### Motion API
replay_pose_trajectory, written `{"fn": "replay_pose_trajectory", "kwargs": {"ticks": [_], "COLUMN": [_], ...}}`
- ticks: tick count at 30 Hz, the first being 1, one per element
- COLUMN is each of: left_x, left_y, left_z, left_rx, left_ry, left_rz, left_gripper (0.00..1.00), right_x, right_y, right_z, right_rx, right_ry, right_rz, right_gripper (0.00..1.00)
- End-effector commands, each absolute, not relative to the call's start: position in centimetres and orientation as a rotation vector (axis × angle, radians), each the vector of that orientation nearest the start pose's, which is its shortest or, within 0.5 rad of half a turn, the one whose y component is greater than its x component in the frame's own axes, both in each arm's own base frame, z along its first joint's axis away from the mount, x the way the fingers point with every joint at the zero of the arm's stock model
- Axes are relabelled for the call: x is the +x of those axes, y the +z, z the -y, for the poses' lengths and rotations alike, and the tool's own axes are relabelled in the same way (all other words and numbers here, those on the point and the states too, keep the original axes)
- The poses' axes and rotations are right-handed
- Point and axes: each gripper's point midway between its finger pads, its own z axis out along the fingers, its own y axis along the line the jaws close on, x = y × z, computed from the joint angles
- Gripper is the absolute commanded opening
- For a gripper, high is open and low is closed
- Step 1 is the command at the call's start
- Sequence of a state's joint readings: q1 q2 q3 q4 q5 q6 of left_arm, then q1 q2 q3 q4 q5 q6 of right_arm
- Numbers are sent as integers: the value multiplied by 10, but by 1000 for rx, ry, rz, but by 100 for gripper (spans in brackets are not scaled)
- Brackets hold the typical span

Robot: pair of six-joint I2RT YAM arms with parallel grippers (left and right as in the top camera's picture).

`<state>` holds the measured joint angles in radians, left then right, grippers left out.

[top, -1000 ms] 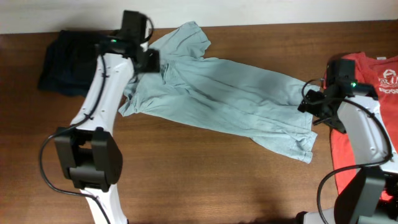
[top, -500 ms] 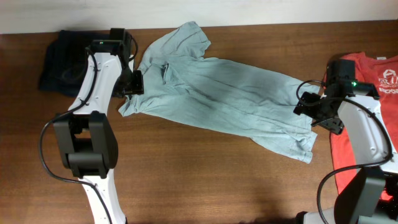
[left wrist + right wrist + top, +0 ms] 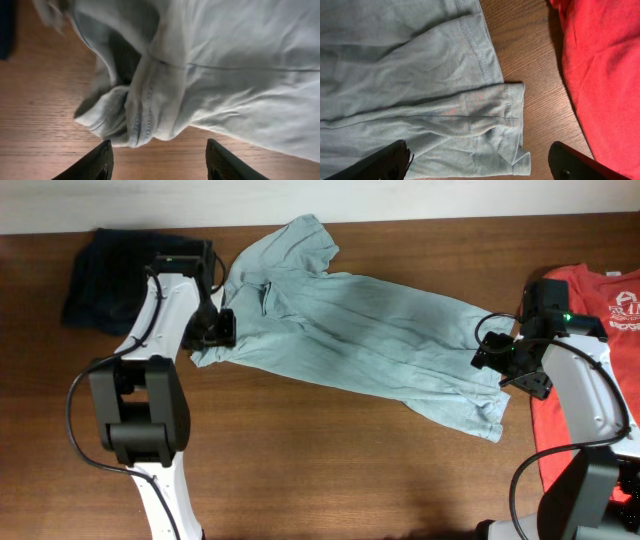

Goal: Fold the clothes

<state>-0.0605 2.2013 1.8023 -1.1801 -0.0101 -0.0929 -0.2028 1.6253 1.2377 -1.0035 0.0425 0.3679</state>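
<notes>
The pale blue-grey T-shirt (image 3: 370, 335) lies spread slantwise across the wooden table, creased, with a bunched sleeve at its left end (image 3: 145, 110). My left gripper (image 3: 216, 328) is open and empty, hovering at that bunched end; in the left wrist view its fingertips (image 3: 160, 165) straddle bare wood just short of the cloth. My right gripper (image 3: 498, 360) is open and empty over the shirt's right hem; in the right wrist view its fingers (image 3: 480, 167) straddle the folded hem corner (image 3: 507, 112). The red T-shirt (image 3: 585, 390) with white print lies at the right edge, and also shows in the right wrist view (image 3: 605, 70).
A dark navy garment (image 3: 105, 275) lies crumpled at the back left, next to the left arm. The table's back edge meets a pale wall (image 3: 420, 200). Bare wood (image 3: 330, 470) fills the front of the table.
My left gripper has moved from the shirt's collar area down to the bunched sleeve end. My right gripper has shifted slightly left onto the hem. The shirt has barely moved.
</notes>
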Motion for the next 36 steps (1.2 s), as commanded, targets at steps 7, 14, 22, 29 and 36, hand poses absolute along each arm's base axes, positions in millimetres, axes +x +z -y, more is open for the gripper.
{"fn": "replay_pose_trajectory", "kwargs": {"ticks": [7, 14, 22, 29, 36], "left_x": [416, 434, 457, 479, 493], "left_y": [14, 21, 31, 35, 39], "left_z": [20, 12, 13, 11, 1], "left_rx": [8, 44, 85, 83, 48], "left_ry": [29, 103, 98, 99, 106], "left_rz": [-3161, -3092, -3005, -2915, -2859], "left_gripper": [49, 32, 33, 33, 33], "right_x": [314, 299, 279, 301, 317], "right_y": [99, 96, 95, 95, 97], "right_z": [69, 66, 61, 65, 45], "right_rx": [836, 852, 878, 835, 556], "right_ry": [-33, -38, -45, -33, 150], "right_rz": [-2850, -2912, -2992, -2909, -2925], "right_gripper": [61, 35, 36, 62, 68]}}
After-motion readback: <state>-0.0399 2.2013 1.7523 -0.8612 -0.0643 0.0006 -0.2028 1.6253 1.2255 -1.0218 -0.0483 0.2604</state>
